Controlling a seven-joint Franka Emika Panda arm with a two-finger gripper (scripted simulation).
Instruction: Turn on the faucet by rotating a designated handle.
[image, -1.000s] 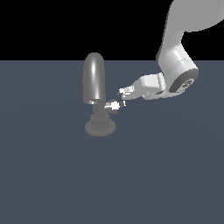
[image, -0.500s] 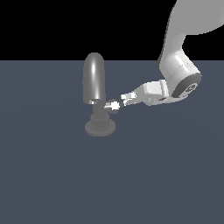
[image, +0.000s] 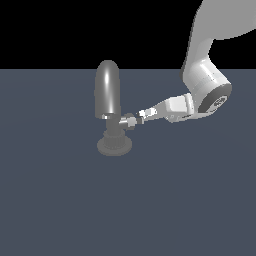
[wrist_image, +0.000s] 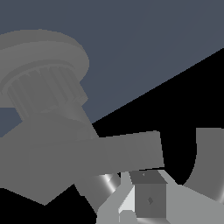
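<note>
Grey stub handle (image: 129, 120) on shiny metal faucet (image: 108, 95) is now being touched; pale gripper (image: 142, 116) has been closing in, jaw state unclear.

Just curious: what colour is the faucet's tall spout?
Shiny grey metal spout, clearest in the exterior view.

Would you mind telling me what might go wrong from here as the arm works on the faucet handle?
The gripper meets only the tip of the short handle, so it could slide off as the handle rotates. The handle juts from the neck just under the spout of the faucet; a drifting push might jam the fingers against that body rather than turn the handle. The wrist view sits too close to confirm contact, so a miss could go unnoticed.
</note>
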